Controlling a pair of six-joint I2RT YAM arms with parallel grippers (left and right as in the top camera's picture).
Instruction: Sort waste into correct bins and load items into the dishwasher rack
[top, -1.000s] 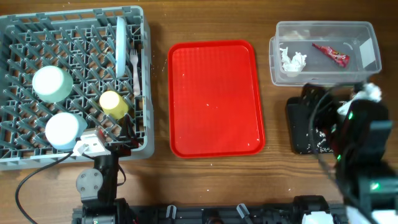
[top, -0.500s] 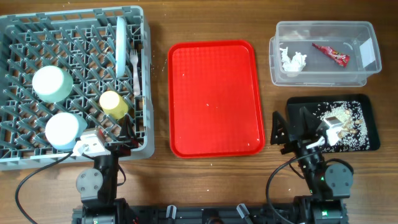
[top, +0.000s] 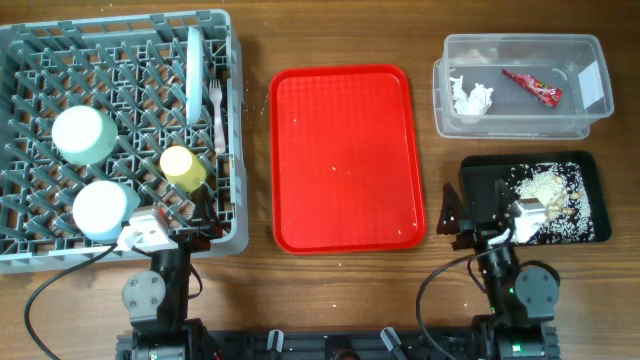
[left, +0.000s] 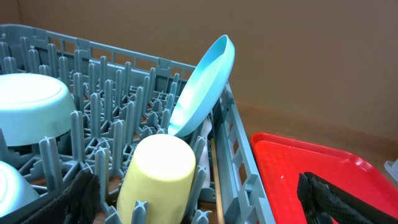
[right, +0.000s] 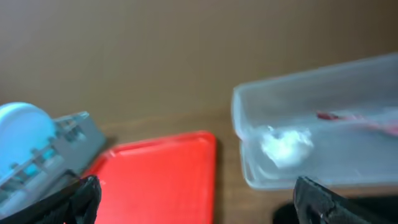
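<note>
Nothing of the task's lies on the red tray (top: 347, 158), so any trouble from here would probably come from the arms disturbing what is already placed.

Left of the red tray, the dishwasher rack (top: 130, 18) holds the light-blue plate (top: 194, 75) on edge, the white fork (top: 216, 118) beside it, the yellow cup (top: 183, 167) upside down, and the two bowls (top: 84, 134) (top: 104, 209). In the left wrist view the plate leans steeply over the rack wall nearest the red tray. A knock to the rack could tip it flat or out toward the tray. The left gripper (left: 196, 186) is spread wide with nothing in it, its fingers either side of the cup at the rack's near corner. A careless sideways swing could catch a peg or roll the cup off its seat.

Right of the red tray, the clear tub (top: 520, 128) holds the crumpled tissue (top: 472, 97) and the red snack wrapper (top: 533, 86). Nearer the robot, the black tray (top: 590, 165) holds the food crumbs (top: 545, 187). The right gripper (right: 196, 190) is also wide apart and empty, and it sits over the end of the black tray closest to the red tray. Dropping or dragging from there could shove the shallow tray and scatter crumbs onto the table, since its low rim would hold little back.
</note>
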